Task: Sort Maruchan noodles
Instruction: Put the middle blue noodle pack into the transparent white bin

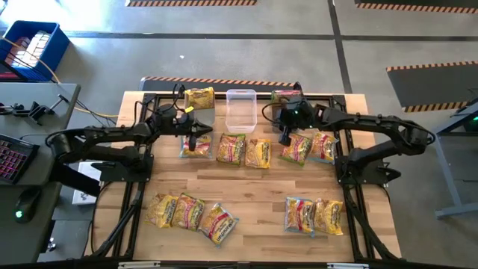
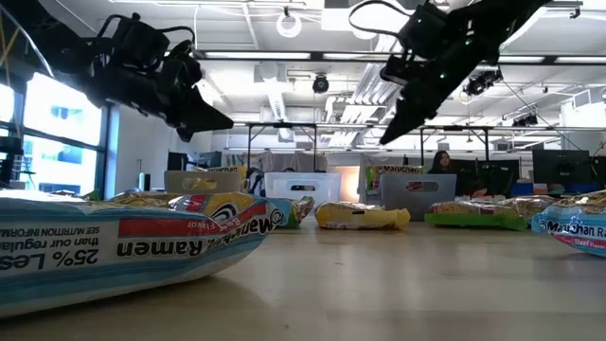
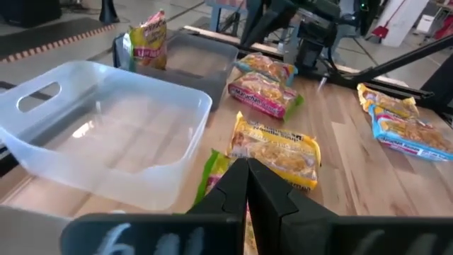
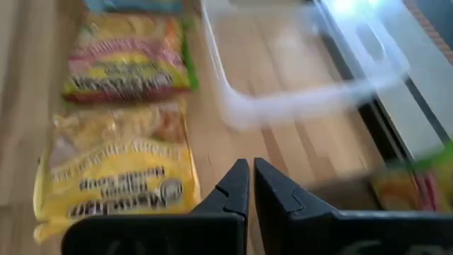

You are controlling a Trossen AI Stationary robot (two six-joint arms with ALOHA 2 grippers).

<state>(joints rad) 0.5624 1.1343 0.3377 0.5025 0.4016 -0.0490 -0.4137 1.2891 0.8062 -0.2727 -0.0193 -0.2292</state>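
The noodle packets are lying flat all over the wooden table point(image 1: 254, 190). Five are sitting in a row across the middle, three are near the front left corner, and two are near the front right corner.

A clear bin point(image 1: 241, 110) is standing at the middle of the back edge. It is empty. A packet is propped up on each side of it, one to the left point(image 1: 199, 97) and one to the right point(image 1: 284, 96).

The left gripper point(image 1: 196, 135) is hanging above the left end of the middle row. Its two fingers are pressed together and are holding nothing. The blue-edged packet point(image 1: 196, 146) is lying right under it, so the left arm is the closer one for that packet. The packet's long side is running from left to right.

The right gripper point(image 1: 284, 134) is hanging over the right part of the row. Its fingers are also together and empty. The pink-print packet point(image 1: 296, 147) is lying just beside it, toward the front, tilted a little. I think each gripper needs to open and go down before it can grab anything.
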